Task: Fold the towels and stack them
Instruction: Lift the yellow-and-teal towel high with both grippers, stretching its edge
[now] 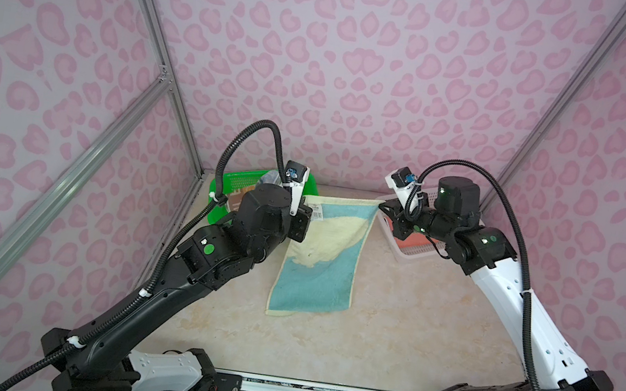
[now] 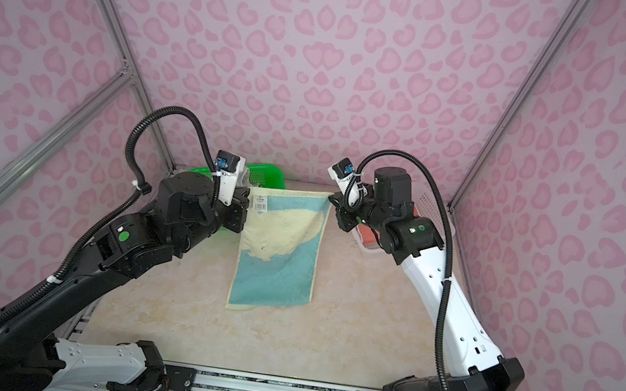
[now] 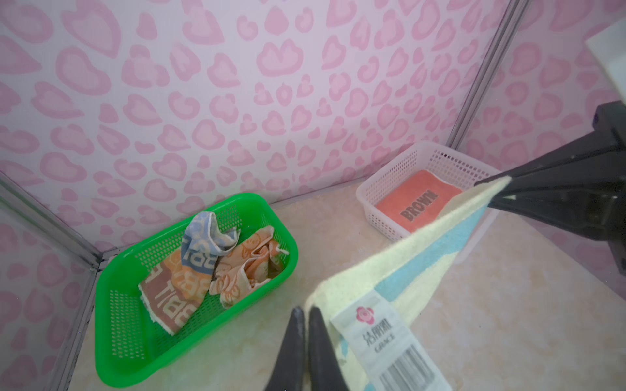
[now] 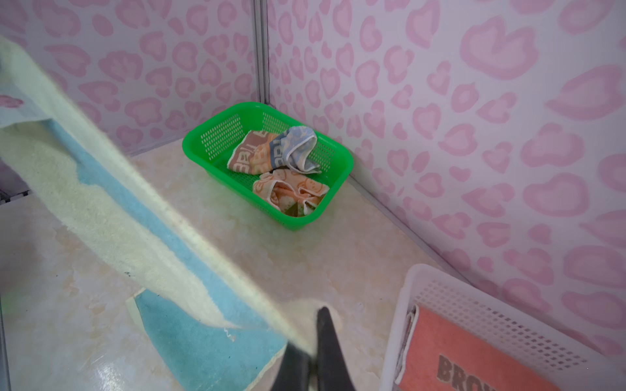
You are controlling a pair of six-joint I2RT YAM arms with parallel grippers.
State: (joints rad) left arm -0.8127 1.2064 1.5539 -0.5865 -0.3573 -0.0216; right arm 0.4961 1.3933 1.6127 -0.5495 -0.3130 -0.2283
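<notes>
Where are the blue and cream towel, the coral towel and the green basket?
blue and cream towel (image 1: 316, 285): in a top view, on its blue lower half.
coral towel (image 3: 418, 201): left wrist view, on its lettered top face.
green basket (image 3: 125, 321): left wrist view, on its perforated inner wall.

Noted left gripper (image 1: 306, 206) pinched closed on far-left corner of towel (image 1: 314, 285), held aloft. Noted right gripper (image 1: 384, 207) likewise clamped on far-right corner, at about matching height. Recorded both arms extended from near side toward far side, elbows bent, wrists turned inward toward centre, grippers well apart.
</notes>
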